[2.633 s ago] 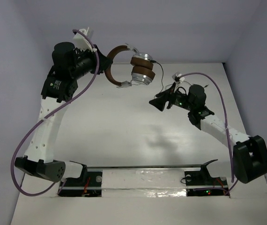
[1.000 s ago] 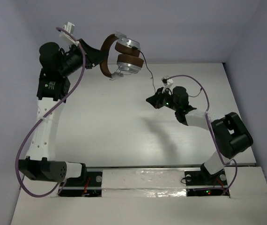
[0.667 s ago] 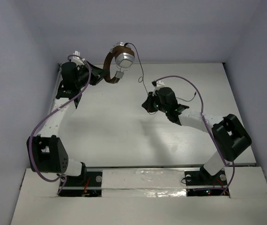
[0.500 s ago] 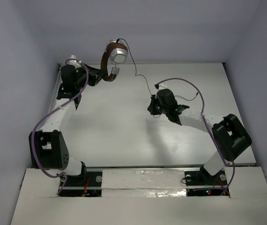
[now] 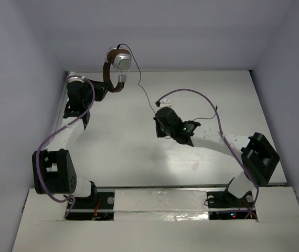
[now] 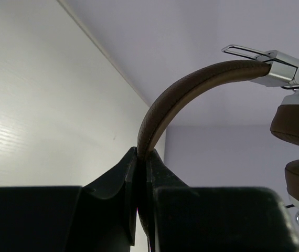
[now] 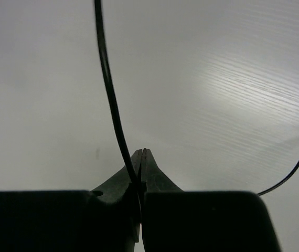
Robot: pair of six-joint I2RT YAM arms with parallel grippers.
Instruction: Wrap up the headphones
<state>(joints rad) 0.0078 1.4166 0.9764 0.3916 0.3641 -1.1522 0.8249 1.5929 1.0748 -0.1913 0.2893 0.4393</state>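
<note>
**Clerk:** Starting at the left, what does the left arm show?

**Inspector:** The left arm [image 5: 60, 137] reaches to the far left corner of the worktop [image 5: 128, 152]. The left jaws are clamped on the brown headband [image 6: 191, 86] of the headphones [image 5: 116, 67]. They pinch it edge-on, low on the arch.

**Clerk:** Where do the headphones sit?

**Inspector:** They are held clear of the worktop, in front of the back wall [image 5: 191, 37] in the overhead view. The headband arches up out of the jaws, and the silver-grey earcups [image 5: 122, 62] hang at its upper right. The left wrist view shows two brown pads [image 6: 295, 126], one above the other, at the right edge.

**Clerk:** And the cord?

**Inspector:** The thin black cord [image 5: 139, 86] leaves the earcups and runs down and to the right, above the worktop, to the right arm [image 5: 212, 140]. A further length trails off to the right beyond that arm's wrist.

**Clerk:** What is the state of the right arm?

**Inspector:** It stretches in low toward the middle of the worktop. The right jaws are closed together on the cord. In the right wrist view the cord rises straight from between their tips.
</note>
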